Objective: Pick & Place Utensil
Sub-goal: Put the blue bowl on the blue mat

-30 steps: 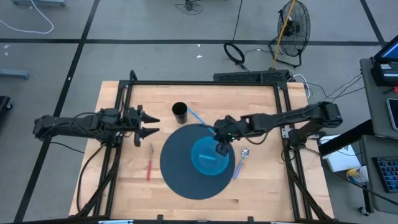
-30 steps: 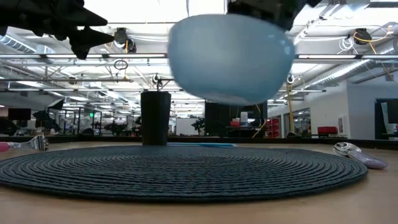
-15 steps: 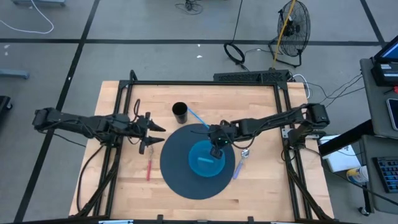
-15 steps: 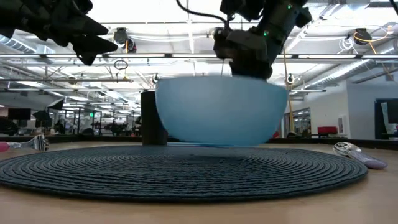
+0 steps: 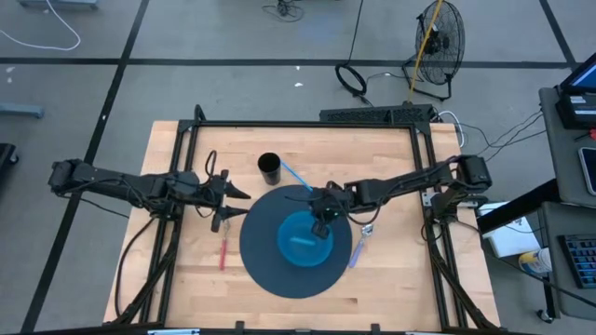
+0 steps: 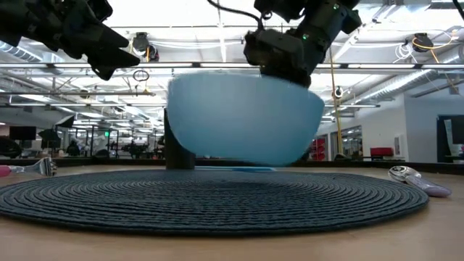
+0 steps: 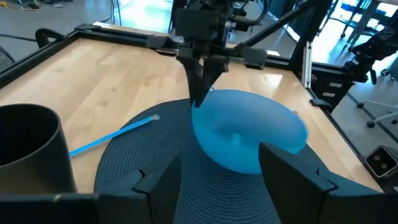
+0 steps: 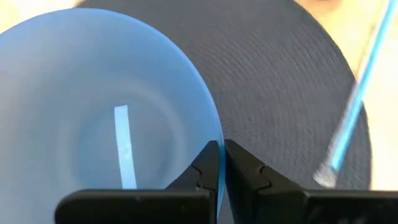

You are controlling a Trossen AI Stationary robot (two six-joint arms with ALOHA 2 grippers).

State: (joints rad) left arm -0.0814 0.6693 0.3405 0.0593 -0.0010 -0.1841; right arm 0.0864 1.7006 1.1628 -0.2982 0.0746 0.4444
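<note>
A light blue bowl (image 5: 301, 238) sits low over a dark round mat (image 5: 270, 265), with my right gripper (image 5: 321, 212) shut on its rim. In the low view the bowl (image 6: 243, 119) is tilted; whether its base touches the mat I cannot tell. A pink-handled fork (image 5: 223, 246) lies on the wood left of the mat. A lilac-handled spoon (image 5: 359, 244) lies to the mat's right. A thin blue stick (image 5: 294, 174) lies by a black cup (image 5: 269, 167). My left gripper (image 5: 238, 204) hovers open left of the mat, above the fork's far end. My right gripper pinches the bowl's rim (image 8: 215, 133) on the side toward the table's far right. One finger (image 8: 204, 167) is inside the bowl and the other (image 8: 241, 169) outside. The fingers slant down from the right. The bowl hangs tilted from them, low over the mat.
The black cup stands upright beyond the mat's far edge, close to the left gripper's path. A black metal frame (image 5: 307, 124) runs around the tabletop. Bare wood shows at the near left and near right.
My right gripper has come down with the bowl, which was well above the mat and now sits just over it, tilted. My left gripper has moved toward the table's right, closer to the mat, and dipped a little, staying open.
</note>
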